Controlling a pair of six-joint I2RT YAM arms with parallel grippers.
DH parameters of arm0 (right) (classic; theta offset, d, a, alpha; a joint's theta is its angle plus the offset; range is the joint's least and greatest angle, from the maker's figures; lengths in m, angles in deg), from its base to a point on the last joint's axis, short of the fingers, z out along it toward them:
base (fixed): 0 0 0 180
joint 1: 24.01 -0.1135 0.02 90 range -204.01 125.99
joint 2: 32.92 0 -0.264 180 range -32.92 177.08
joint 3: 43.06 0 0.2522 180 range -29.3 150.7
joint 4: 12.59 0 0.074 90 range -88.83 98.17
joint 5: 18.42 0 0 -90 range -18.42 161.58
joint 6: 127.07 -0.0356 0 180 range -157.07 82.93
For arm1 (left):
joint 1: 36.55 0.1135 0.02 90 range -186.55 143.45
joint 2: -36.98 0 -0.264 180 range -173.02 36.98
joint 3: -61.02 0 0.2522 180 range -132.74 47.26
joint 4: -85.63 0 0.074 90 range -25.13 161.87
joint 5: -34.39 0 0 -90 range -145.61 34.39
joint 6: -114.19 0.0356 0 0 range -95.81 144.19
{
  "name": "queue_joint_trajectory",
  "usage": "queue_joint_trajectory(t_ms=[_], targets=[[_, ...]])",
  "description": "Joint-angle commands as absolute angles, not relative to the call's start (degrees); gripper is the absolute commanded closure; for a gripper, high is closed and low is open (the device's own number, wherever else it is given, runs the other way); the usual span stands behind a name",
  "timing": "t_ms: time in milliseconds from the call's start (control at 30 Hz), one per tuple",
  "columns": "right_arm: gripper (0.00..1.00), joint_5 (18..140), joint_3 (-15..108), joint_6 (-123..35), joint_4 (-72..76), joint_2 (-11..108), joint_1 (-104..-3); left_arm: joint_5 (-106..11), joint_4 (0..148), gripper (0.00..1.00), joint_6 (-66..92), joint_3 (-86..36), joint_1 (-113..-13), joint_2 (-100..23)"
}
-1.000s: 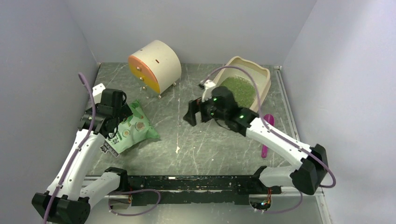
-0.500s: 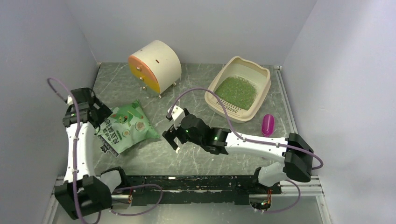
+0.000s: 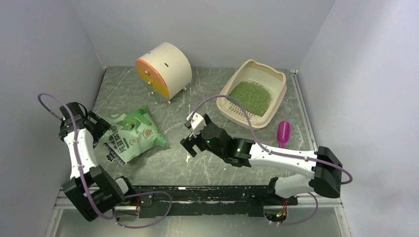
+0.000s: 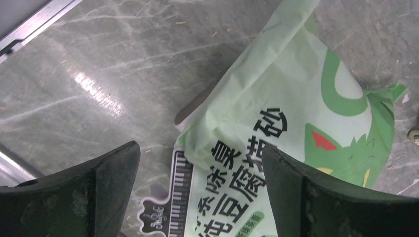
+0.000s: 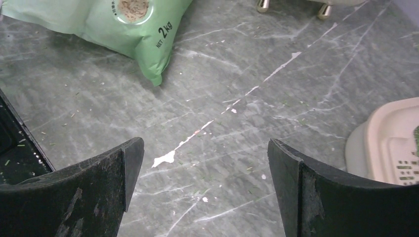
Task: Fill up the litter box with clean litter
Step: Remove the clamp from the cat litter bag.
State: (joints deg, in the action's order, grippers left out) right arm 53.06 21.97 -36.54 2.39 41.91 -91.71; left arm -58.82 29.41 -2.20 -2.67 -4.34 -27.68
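The beige litter box (image 3: pixel 277 79) stands at the back right with a bed of green clean litter (image 3: pixel 251 96) in it and its slotted grille at the near end. A corner of the box shows at the right of the right wrist view (image 5: pixel 390 140). My right gripper (image 3: pixel 189 146) is open and empty over the bare floor in the middle (image 5: pixel 205 148). My left gripper (image 3: pixel 101 129) is open at the left, above the near end of the light-green litter bag (image 3: pixel 132 137), not touching it (image 4: pixel 200 155).
A cream half-cylinder cabinet with an orange face (image 3: pixel 164 69) stands at the back left. A magenta scoop (image 3: pixel 282 133) lies on the floor in front of the litter box. The bag (image 4: pixel 291 103) lies flat; its corner shows in the right wrist view (image 5: pixel 128 24). Walls enclose three sides.
My right gripper left the litter box and swung down to the middle floor. My left arm pulled back to the left, off the bag, which stays flat.
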Motion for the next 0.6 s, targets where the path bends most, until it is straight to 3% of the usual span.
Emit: queue_joint_trajectory(t_ms=[0, 167, 567], targets=[[0.00, 50.74, 20.93, -33.81, 3.23, 39.19, -90.97, -49.61, 37.79, 0.03, 2.03, -1.26, -1.69, -29.98], [0.00, 50.86, 21.79, -33.62, 4.88, 40.06, -90.20, -42.16, 46.69, 0.03, 4.08, 3.34, -1.48, -31.93], [0.00, 53.56, 25.37, -36.24, 8.07, 45.20, -89.91, -29.49, 53.71, 0.03, 4.15, 1.06, -0.68, -42.75]])
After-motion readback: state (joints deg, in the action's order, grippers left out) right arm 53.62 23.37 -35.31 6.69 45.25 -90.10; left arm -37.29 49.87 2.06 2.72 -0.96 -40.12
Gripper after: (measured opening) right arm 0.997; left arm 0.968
